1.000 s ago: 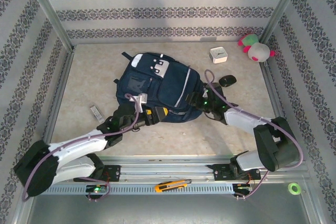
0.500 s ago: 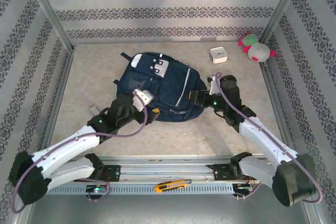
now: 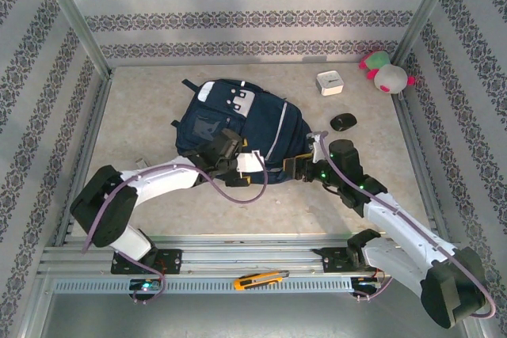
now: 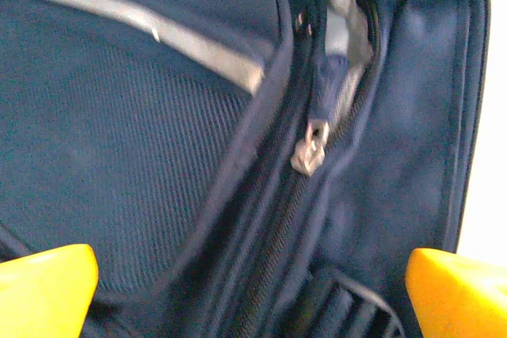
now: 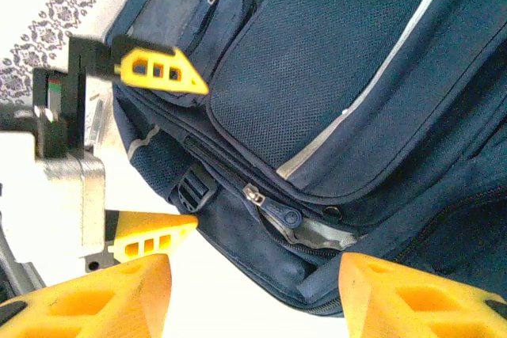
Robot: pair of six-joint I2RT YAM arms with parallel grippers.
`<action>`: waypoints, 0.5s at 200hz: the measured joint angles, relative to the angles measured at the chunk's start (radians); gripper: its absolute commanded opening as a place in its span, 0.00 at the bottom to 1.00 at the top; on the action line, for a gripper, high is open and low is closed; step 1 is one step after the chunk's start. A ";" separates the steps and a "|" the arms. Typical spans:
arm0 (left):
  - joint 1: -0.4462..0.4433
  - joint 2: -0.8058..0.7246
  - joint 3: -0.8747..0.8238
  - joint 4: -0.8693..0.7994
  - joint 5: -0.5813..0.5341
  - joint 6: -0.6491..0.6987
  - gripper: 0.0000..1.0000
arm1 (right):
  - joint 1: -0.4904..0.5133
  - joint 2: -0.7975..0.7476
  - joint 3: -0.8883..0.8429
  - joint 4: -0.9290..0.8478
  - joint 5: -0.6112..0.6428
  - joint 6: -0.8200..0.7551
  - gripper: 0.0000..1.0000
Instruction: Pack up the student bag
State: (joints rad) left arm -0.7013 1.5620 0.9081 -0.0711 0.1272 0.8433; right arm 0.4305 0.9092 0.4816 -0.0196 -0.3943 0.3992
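Mid-table, the bag (image 3: 238, 128) lies flat, its zip (image 4: 310, 152) only part open. My left gripper (image 4: 253, 275) hangs wide over the pull, my right gripper (image 5: 253, 282) half-spread, empty. Mouse (image 3: 342, 122), box (image 3: 329, 83) and toy (image 3: 386, 73) lie outside: packing looks barely begun.

Matt cloth student bag (image 3: 265, 128), metal zip (image 4: 310, 150)

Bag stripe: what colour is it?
Silver-grey stripe on the navy bag; it shows best in the right wrist view.
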 measured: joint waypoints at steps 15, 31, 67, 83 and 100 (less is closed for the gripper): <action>0.009 0.020 0.053 0.000 0.049 0.018 0.98 | 0.006 -0.004 -0.008 -0.001 0.010 -0.007 0.57; 0.021 0.045 0.109 -0.002 0.089 0.040 0.97 | 0.006 -0.007 -0.014 0.000 0.015 -0.010 0.57; 0.058 0.100 0.194 -0.066 0.157 0.116 0.98 | 0.006 -0.010 -0.017 0.000 0.023 -0.018 0.57; 0.068 0.132 0.231 -0.119 0.161 0.158 0.98 | 0.006 -0.011 -0.017 0.000 0.023 -0.026 0.58; 0.069 0.170 0.265 -0.164 0.160 0.195 0.98 | 0.006 -0.011 -0.017 0.000 0.027 -0.037 0.58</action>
State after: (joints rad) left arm -0.6327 1.7321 1.1732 -0.2352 0.2874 1.0378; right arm 0.4370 0.8982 0.4644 -0.0193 -0.3676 0.3626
